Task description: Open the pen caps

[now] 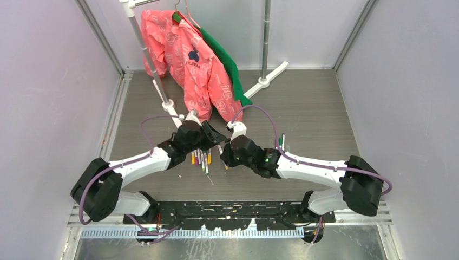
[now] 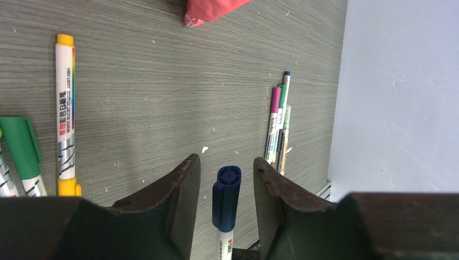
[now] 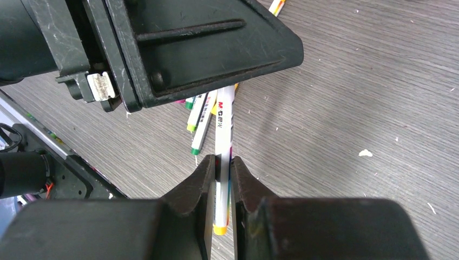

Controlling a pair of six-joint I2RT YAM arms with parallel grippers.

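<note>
Right fingers point(image 3: 197, 184) pinch the white pen barrel point(image 3: 223, 124) steady so left fingers point(image 2: 181, 189), open around the blue cap point(image 2: 227, 195), can pull.

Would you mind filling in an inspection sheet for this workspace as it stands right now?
Surface: grey wood-grain table, with small white specks.
Job's things: blue cap on its pen; green cap on its pen and a yellow-tipped pen lying nearby; more capped pens near the wall.
Clutter: pink jacket and green garment hanging from a rack.
Hands: left hand open around the blue cap, a gap on each side; right hand shut on a white pen barrel.
Cables: purple cables looping along both arms.
Surroundings: pale walls on three sides.
</note>
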